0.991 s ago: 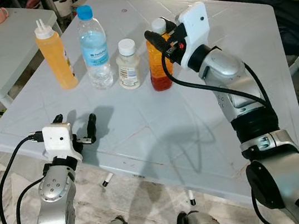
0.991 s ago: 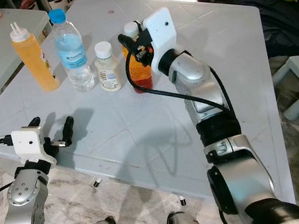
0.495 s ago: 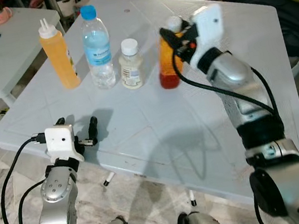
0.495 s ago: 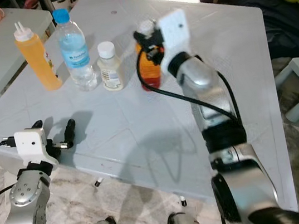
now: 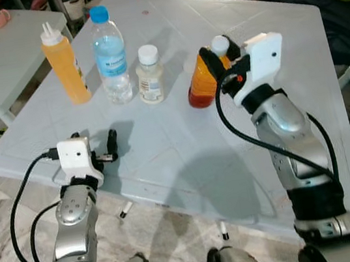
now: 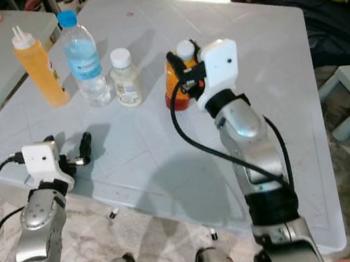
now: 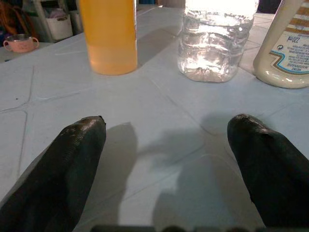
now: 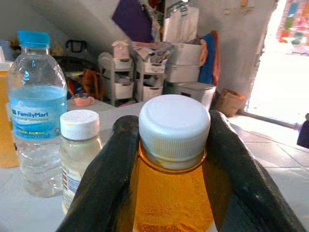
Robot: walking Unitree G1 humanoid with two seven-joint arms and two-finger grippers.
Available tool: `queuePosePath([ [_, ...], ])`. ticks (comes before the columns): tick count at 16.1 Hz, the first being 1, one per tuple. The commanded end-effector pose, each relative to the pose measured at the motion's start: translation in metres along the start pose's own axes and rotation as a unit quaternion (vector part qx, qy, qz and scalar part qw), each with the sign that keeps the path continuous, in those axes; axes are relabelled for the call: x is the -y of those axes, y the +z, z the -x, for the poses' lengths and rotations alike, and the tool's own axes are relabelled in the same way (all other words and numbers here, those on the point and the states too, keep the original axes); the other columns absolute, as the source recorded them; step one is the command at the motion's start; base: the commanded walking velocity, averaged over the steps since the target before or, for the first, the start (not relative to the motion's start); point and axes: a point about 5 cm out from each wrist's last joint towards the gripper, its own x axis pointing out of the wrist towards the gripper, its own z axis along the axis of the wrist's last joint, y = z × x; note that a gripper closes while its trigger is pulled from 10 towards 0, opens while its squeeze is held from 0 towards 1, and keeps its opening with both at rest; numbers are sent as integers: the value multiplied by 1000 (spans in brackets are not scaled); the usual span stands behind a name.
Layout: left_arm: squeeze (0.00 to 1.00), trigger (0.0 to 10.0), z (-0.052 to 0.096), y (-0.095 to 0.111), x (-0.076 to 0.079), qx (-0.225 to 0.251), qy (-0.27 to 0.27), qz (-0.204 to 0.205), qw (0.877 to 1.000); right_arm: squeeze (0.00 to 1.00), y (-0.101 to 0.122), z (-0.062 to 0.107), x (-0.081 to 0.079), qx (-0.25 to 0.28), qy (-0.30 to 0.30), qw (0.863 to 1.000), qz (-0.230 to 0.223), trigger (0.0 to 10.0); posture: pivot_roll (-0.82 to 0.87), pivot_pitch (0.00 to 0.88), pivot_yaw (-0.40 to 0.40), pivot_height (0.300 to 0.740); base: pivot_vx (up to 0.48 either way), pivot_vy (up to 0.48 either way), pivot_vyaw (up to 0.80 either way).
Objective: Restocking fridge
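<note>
Right end effector (image 5: 218, 65): closed around the neck of the white-capped amber juice bottle (image 5: 204, 82), held tilted just above the pale plastic worktop (image 5: 163, 139), probably lifted clear for carrying to the fridge. Left end effector (image 5: 95, 151): fingers spread wide, gripping nothing, resting low near the worktop's front edge, seemingly ready for the next item. Left standing in a row behind: orange squeeze bottle (image 5: 65, 67), blue-capped clear water bottle (image 5: 109, 55), small cream white-lidded bottle (image 5: 149, 74).
</note>
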Motion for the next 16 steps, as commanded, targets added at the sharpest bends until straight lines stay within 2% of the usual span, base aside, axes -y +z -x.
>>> queuePosePath([
  [1, 0, 10000, 3, -9, 1, -17, 1, 2, 1000, 0, -7, 11, 1, -14, -18, 1000, 6, 10000, -1, 38, -30, 740, -292, 0, 0],
  [5, 0, 10000, -1, -9, 2, -14, 3, 4, 1000, 0, -11, 19, -3, -20, -24, 999, 11, 10000, -5, 33, -33, 740, -292, 0, 0],
  [16, 0, 10000, -8, -3, -3, -1, 6, -2, 1000, 0, -3, 7, -11, 5, -27, 1000, 3, 10000, 6, 43, -14, 740, -291, 0, 0],
])
